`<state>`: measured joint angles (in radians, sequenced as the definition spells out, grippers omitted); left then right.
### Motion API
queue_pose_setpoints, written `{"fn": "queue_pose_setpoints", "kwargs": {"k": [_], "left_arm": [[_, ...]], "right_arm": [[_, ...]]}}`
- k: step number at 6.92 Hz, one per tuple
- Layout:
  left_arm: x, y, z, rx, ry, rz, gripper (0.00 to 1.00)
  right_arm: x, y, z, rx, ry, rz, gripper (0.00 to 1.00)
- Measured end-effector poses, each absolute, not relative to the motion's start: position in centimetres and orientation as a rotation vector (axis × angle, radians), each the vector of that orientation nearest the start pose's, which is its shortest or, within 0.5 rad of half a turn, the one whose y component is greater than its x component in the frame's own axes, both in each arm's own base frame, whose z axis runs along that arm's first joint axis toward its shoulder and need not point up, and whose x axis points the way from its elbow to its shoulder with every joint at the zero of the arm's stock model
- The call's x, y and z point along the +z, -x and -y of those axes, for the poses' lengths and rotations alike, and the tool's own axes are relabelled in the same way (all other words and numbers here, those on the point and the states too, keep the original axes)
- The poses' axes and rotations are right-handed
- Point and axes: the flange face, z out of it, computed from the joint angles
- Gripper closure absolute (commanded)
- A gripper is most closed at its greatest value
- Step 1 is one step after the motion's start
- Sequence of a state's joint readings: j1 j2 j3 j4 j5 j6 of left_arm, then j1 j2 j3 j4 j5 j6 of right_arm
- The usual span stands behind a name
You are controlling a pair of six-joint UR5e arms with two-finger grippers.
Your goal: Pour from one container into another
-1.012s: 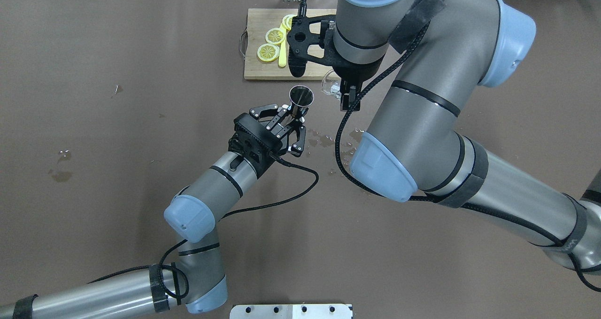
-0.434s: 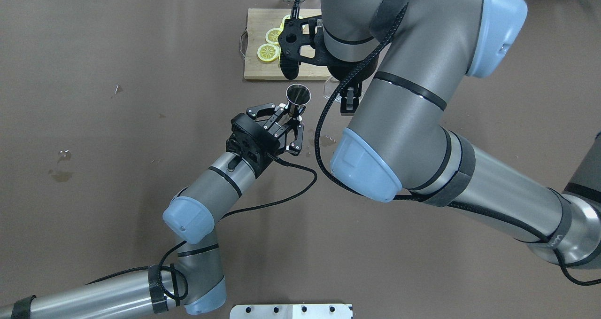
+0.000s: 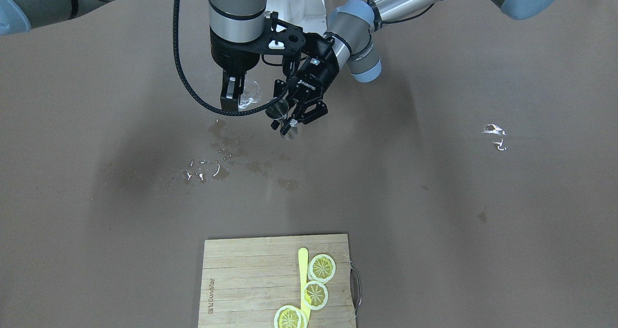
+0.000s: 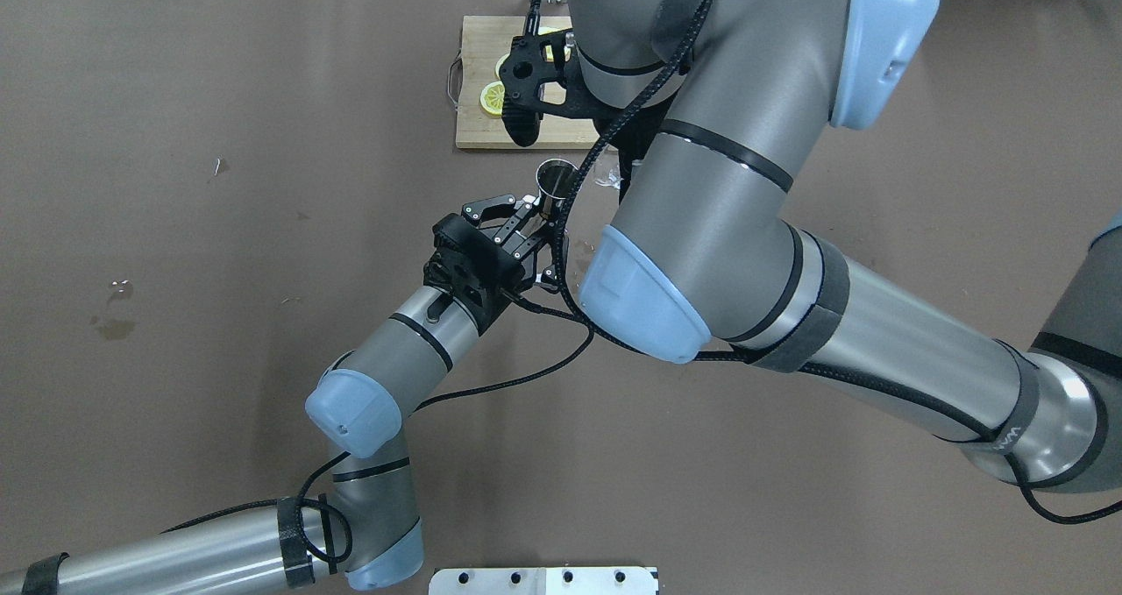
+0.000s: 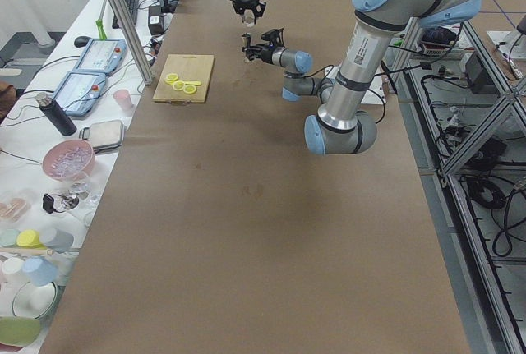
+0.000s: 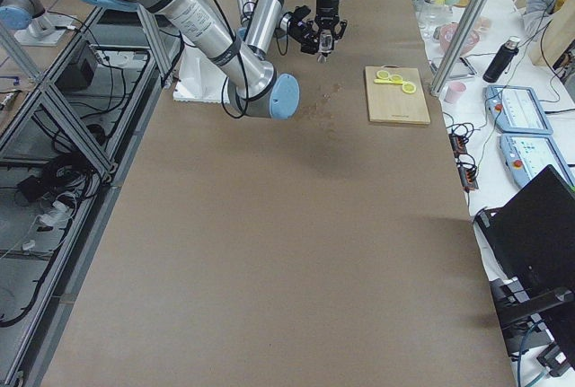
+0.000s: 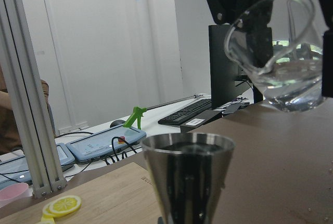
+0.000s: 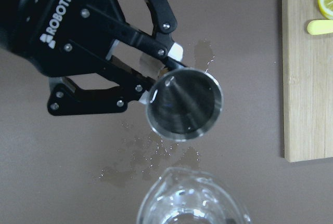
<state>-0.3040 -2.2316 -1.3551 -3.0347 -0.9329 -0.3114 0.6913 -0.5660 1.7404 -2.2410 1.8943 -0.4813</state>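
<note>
Surrounding the jigger (image 8: 183,103): glass beaker (image 7: 281,52), water droplets (image 3: 215,169), cutting board (image 3: 251,270).

— What sits nearest the lens?
— A glass beaker (image 8: 192,203), its rim just beside a metal jigger (image 8: 183,103).
— Who holds the jigger?
— The left gripper (image 8: 159,75), jaws clamped; wet patches (image 8: 151,161) mark the counter (image 8: 62,172).

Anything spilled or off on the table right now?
Yes. Wet splashes dot the table near the jigger, though no stream shows from the glass. More wet marks lie far off toward the robot's left.
</note>
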Motion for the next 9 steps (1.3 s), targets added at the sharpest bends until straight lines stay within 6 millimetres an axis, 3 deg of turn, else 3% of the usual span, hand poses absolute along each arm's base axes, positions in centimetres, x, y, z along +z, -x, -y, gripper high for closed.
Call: {"fn": "queue_pose_setpoints", "kwargs": {"k": [9], "left_arm": [[20.3,-57.4,37.3,0.062,-1.558,-0.993,1.00]], "right_arm": [[6.1,44.9,48.6,-1.418,-0.351,0.428,1.00]]}}
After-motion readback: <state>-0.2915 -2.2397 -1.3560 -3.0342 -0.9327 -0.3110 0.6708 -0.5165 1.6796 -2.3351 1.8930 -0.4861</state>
